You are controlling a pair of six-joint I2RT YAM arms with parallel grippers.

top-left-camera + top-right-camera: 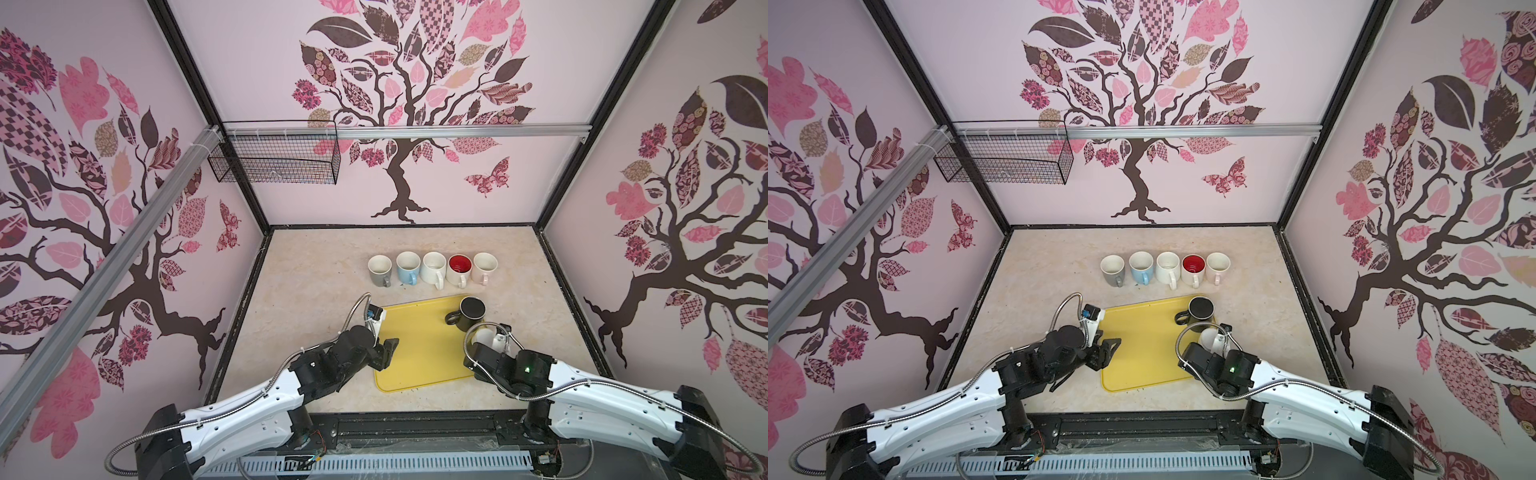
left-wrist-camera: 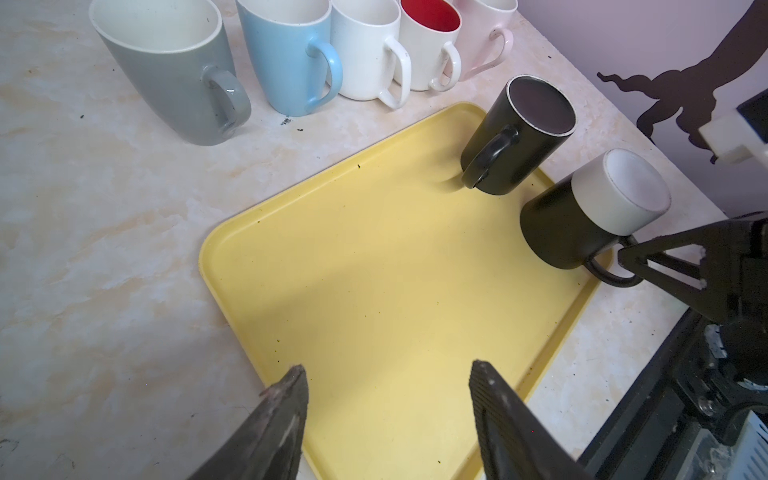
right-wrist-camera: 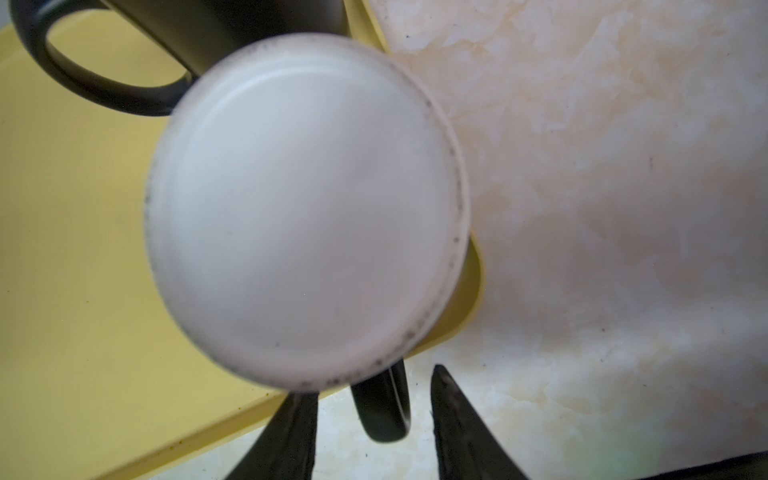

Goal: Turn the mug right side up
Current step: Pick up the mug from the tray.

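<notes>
In both top views a yellow tray (image 1: 419,357) lies on the marbled tabletop (image 1: 316,291). It carries two upturned mugs along its right edge. A black mug (image 1: 471,311) sits at the far right corner. Nearer is the two-tone mug (image 1: 484,336), white base up, partly hidden under the right arm's wrist. Beyond the tray five mugs stand upright in a row, left to right: grey mug (image 1: 379,269), blue mug (image 1: 407,266), white mug (image 1: 434,267), red-lined mug (image 1: 459,268) and pink mug (image 1: 484,266). Their handles point to the near side. The left gripper (image 1: 386,345) hangs over the tray's left edge.

From the left wrist, that gripper's jaws stand wide apart with only bare tray between them. The two-tone mug sits mouth-down by the tray's near right corner, black below and white above, its handle toward the right arm.

From the right wrist, the white base fills the middle. The right gripper (image 3: 374,382) has its jaws apart either side of this mug's handle, a gap showing on each side. The black mug's handle shows just beyond.
</notes>
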